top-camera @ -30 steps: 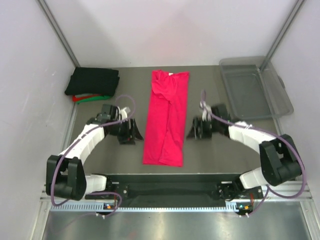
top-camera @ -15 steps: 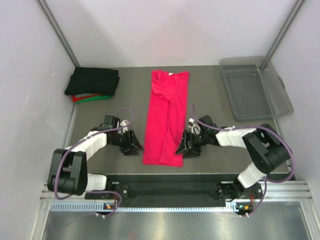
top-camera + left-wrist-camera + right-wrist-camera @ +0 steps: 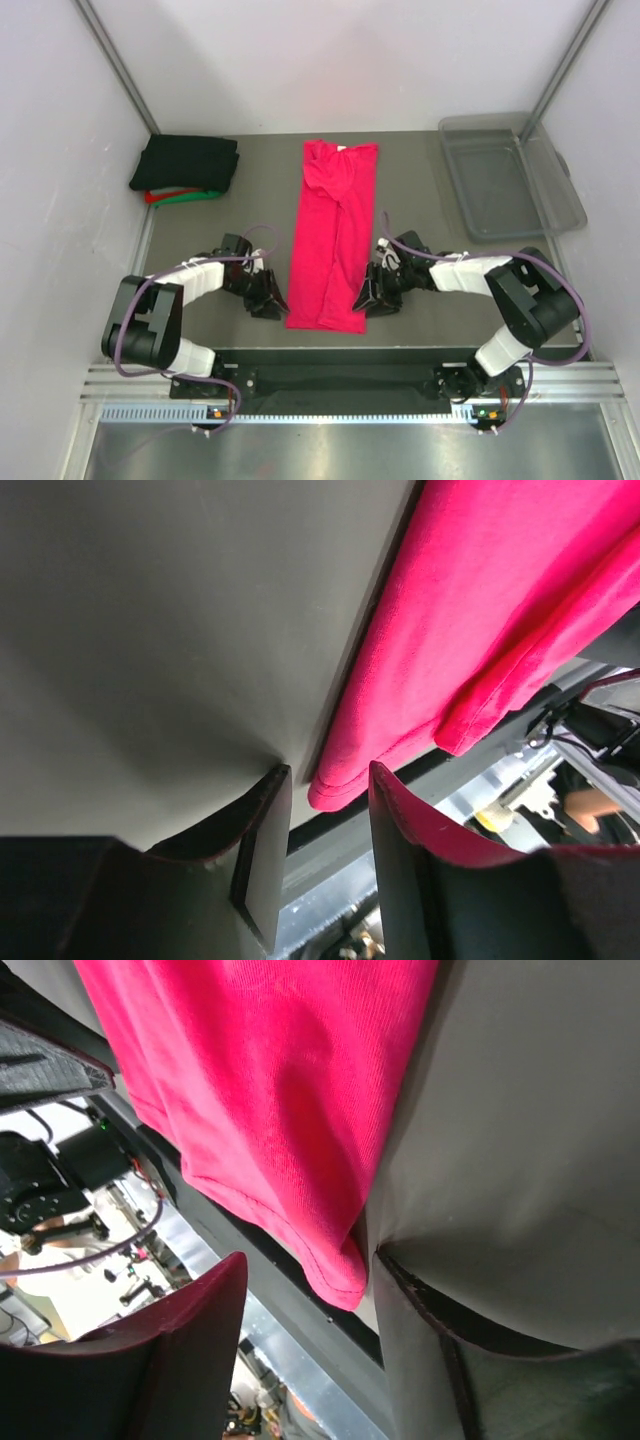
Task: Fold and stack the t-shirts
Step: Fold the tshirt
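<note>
A bright pinkish-red t-shirt [image 3: 333,238] lies folded into a long strip down the middle of the table, neck label at the far end. My left gripper [image 3: 272,303] is open at the strip's near left corner, which shows just ahead of the jaws in the left wrist view [image 3: 345,780]. My right gripper [image 3: 366,300] is open at the near right corner, which lies between the jaws in the right wrist view [image 3: 335,1270]. Folded black [image 3: 186,160], red [image 3: 166,194] and green [image 3: 200,195] t-shirts are stacked at the far left.
A clear plastic bin [image 3: 510,176] stands at the far right. White walls close in the table on three sides. The table's near edge and a black rail [image 3: 330,360] lie just below the shirt's hem.
Both grippers have moved toward the near edge and in to the shirt's bottom corners. The right reached its corner half a second ago; the left has just closed in further.
</note>
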